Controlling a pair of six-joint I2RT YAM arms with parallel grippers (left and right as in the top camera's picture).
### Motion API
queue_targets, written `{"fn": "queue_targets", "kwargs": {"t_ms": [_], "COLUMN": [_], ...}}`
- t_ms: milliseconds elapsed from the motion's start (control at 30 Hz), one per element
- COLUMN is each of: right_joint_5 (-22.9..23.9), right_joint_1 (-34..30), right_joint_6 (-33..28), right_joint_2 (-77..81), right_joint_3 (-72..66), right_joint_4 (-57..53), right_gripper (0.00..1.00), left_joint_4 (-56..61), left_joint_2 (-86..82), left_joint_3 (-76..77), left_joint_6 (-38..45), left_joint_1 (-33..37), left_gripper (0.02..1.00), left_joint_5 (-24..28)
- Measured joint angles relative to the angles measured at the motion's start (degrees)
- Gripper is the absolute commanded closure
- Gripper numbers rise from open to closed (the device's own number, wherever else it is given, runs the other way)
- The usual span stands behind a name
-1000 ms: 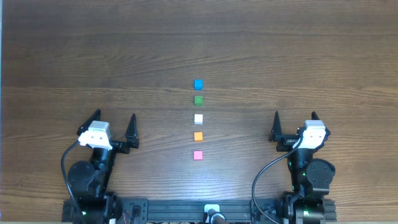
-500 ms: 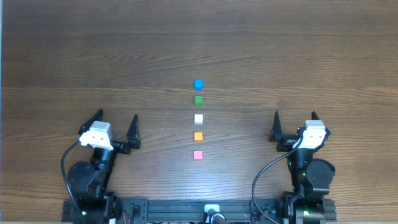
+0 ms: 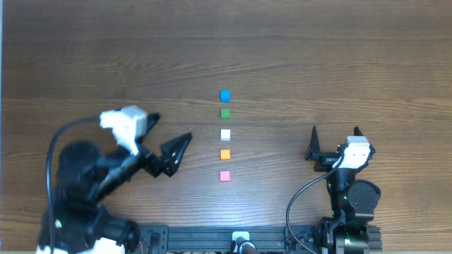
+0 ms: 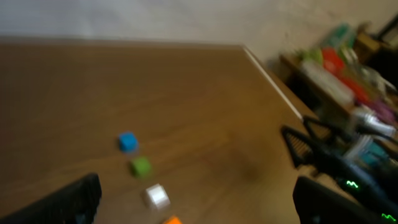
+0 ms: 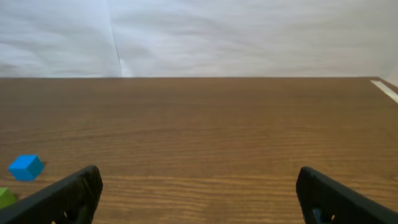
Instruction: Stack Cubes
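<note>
Spanning the scene, a dark wooden table (image 3: 353, 56) meets a white wall (image 5: 249, 37). The left gripper (image 3: 174, 127) and right gripper (image 3: 335, 134) both gape wide, empty. Between them, spaced cubes line up away from the arm bases: pink cube (image 3: 225, 176) nearest, orange cube (image 3: 225, 154), white cube (image 3: 225, 134), green cube (image 3: 225, 113), blue cube (image 3: 225, 95) farthest.

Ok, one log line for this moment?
left gripper open, angled toward cubes | right gripper open, clear of cubes | cubes blue, green, white, orange, pink in line, unstacked

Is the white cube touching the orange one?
Apart. The top view shows a strip of bare table between the white cube and the orange cube.
</note>
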Motion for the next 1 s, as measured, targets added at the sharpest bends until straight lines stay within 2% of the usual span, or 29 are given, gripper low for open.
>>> {"fn": "queue_targets", "kwargs": {"t_ms": [133, 367, 533, 667, 1000], "right_joint_5": [0.07, 0.26, 0.24, 0.24, 0.24], "right_joint_1": [0.00, 0.00, 0.00, 0.00, 0.00], "right_joint_6": [0.00, 0.00, -0.02, -0.02, 0.00], "right_joint_2": [-0.09, -0.07, -0.07, -0.07, -0.07], "right_joint_3": [0.00, 0.00, 0.00, 0.00, 0.00], "right_joint_4": [0.00, -0.02, -0.02, -0.02, -0.02], "right_gripper": [0.009, 0.007, 0.009, 0.007, 0.009], "left_joint_4": [-10.36, -11.80, -12.92, -13.22, -17.40], "left_joint_2": [14.75, 33.07, 42.73, 49.48, 58.58], "left_joint_3": [12.20, 14.84, 14.84, 14.84, 14.84], "left_joint_6": [-5.81, -20.00, -32.20, -39.30, -52.19], "left_joint_1": [-8.39, -26.71, -36.26, -39.63, -40.33], "left_gripper": [0.025, 0.025, 0.023, 0.023, 0.023], "left_joint_5": [-3.02, -16.59, -23.56, -26.03, -28.48]}}
